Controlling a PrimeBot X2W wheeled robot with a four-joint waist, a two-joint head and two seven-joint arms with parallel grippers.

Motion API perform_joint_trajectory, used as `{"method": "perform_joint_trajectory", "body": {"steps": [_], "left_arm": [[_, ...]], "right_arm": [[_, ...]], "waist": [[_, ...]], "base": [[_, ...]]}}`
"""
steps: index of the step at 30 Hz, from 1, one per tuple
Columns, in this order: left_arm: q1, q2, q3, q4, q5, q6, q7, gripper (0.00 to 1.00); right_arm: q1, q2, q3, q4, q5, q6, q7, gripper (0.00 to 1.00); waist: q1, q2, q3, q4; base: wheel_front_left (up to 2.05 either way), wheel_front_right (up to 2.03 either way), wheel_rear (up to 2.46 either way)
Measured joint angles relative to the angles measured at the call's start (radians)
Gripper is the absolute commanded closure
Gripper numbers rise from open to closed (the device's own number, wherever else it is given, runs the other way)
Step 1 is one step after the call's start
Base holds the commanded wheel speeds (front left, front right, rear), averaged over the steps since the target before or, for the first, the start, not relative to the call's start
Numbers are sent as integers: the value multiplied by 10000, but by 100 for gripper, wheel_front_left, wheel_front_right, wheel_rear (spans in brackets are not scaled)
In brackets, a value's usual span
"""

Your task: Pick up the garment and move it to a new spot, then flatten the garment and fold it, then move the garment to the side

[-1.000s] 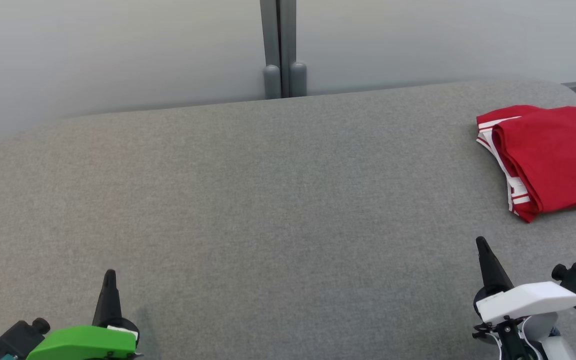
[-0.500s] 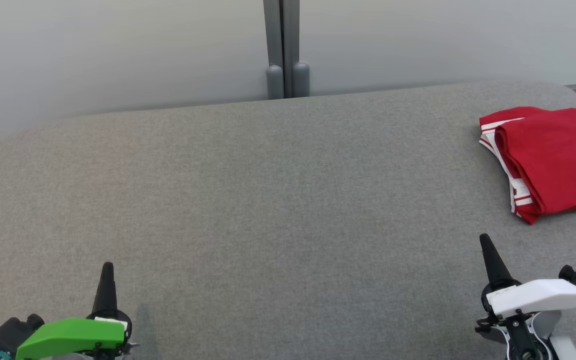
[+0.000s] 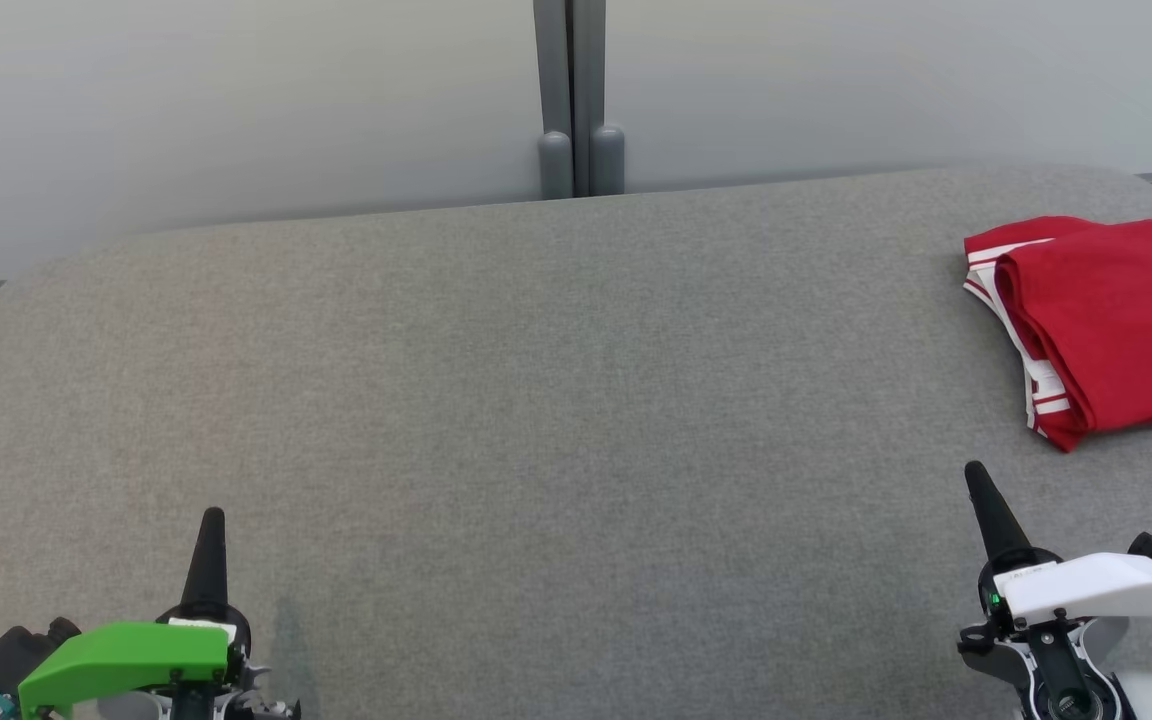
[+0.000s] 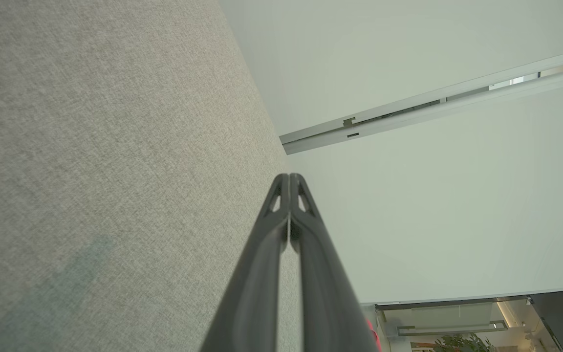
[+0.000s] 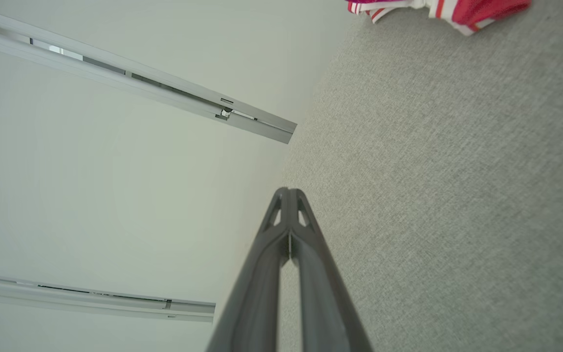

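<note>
Grey table (image 3: 536, 400) holds the folded shirt (image 3: 1106, 320) at its right edge, so left gripper (image 3: 211, 520) and right gripper (image 3: 978, 478), fingers pressed together, should rest clear.

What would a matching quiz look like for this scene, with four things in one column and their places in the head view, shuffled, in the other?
Things:
1. garment
2. left gripper
3. right gripper
4. post

Places in the head view:
A. lower left
B. top middle
C. right edge, folded
D. lower right

Pairs: 1-C, 2-A, 3-D, 4-B
</note>
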Motion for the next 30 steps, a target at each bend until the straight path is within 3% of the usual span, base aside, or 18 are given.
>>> {"method": "perform_joint_trajectory", "body": {"steps": [30], "left_arm": [[-443, 10, 251, -38, -2056, 6, 654, 100]], "right_arm": [[-137, -13, -255, -142, 2487, -4, 637, 100]], "waist": [[0, 0, -35, 148]], "base": [[0, 0, 0]]}}
